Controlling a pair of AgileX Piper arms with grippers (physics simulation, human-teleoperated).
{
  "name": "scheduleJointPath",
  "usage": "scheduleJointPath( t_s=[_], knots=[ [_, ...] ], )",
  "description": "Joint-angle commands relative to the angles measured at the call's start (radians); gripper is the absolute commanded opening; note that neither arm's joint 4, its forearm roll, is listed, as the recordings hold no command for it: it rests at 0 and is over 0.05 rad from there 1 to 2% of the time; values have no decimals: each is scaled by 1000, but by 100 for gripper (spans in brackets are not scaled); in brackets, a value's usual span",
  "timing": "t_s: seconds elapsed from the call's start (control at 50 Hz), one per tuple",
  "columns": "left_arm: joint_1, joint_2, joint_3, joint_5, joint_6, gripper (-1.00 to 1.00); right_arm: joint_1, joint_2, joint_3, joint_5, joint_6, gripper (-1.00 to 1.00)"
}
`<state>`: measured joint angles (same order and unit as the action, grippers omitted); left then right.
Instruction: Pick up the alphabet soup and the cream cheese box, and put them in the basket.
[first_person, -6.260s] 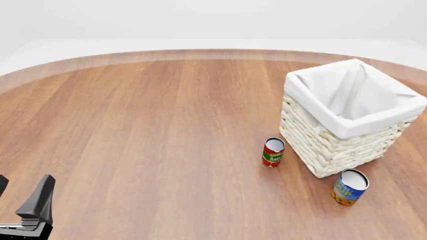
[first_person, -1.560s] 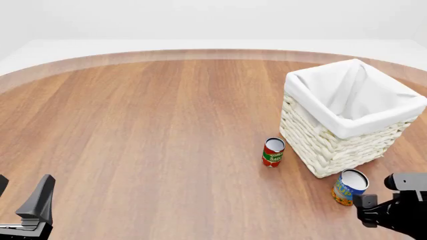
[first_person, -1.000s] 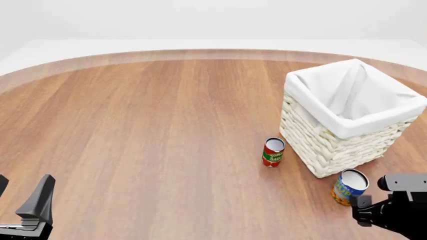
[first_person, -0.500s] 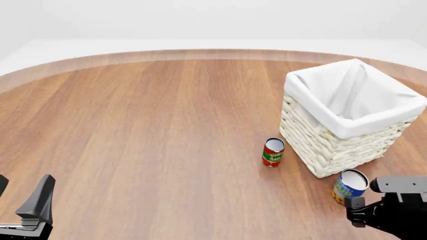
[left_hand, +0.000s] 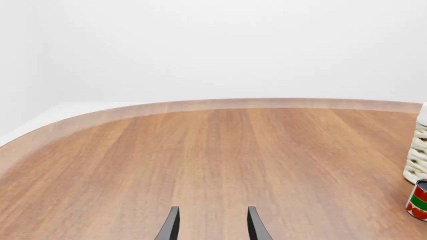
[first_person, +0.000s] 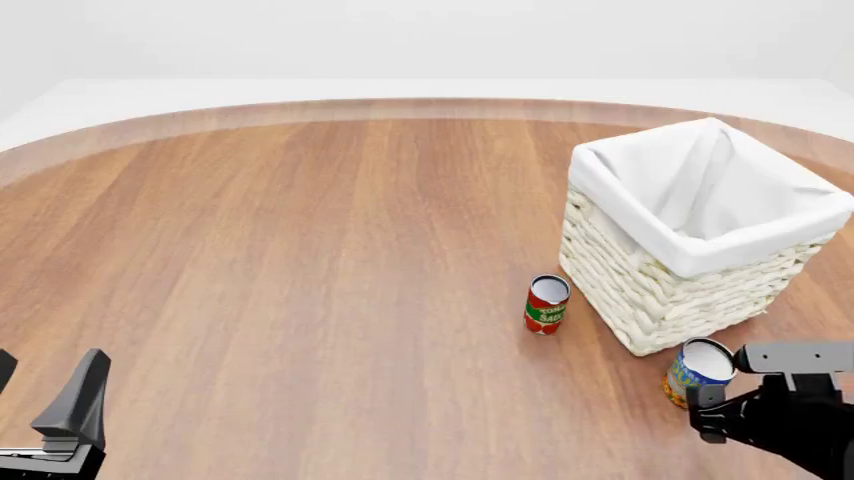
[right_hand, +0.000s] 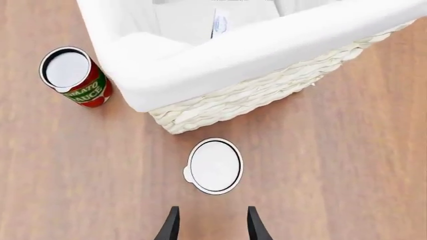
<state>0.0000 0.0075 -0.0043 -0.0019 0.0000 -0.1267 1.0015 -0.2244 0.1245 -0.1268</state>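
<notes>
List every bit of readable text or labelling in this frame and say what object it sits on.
"TOMATO SAUCE": white letters on the green band of the red-and-green can, right wrist view; blurred in the front view.
Alphabet soup: blue-and-yellow label lettering, too small and blurred to read.
Flat item inside the basket: a dark blue mark, too small to read.
No other text shows.

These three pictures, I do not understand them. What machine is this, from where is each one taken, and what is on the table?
It is a simulated robot with two arms. One picture looks from behind and above the table; the other two come from cameras just behind each gripper. On the table stand a wicker basket, a red-and-green can and a blue soup can. The right gripper hangs open above the soup can, holding nothing. The left gripper is open too, far from everything. A flat pale thing in the basket may be the box.
</notes>
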Motion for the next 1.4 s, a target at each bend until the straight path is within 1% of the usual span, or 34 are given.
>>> scheduleJointPath(
  t_s=[0.02, 0.5, 0.74, 0.92, 1.1, 1.14, 1.16, 1.2, 1.22, 1.26, 1.4],
  knots=[
    [0, 0, 0, 0, 0, 100, -9, 60, -15, -40, -7, 100],
    [0, 0, 0, 0, 0, 100, -14, 227, -50, -148, -18, 100],
    [0, 0, 0, 0, 0, 100, -6, 258, -62, -162, -22, 100],
    [0, 0, 0, 0, 0, 100, -1, 269, -89, -150, -27, 100],
    [0, 0, 0, 0, 0, 100, 6, 294, -96, -165, -30, 100],
    [0, 0, 0, 0, 0, 100, 7, 270, -114, -121, -31, 100],
    [0, 0, 0, 0, 0, 100, 19, 291, -86, -168, -25, 100],
    [0, 0, 0, 0, 0, 100, 27, 283, -77, -170, -18, 100],
    [0, 0, 0, 0, 0, 100, 29, 281, -71, -172, -16, -100],
    [0, 0, 0, 0, 0, 100, 47, 275, -54, -176, 1, -100],
    [0, 0, 0, 0, 0, 100, 49, 271, -52, -179, 2, -100]
  ],
)
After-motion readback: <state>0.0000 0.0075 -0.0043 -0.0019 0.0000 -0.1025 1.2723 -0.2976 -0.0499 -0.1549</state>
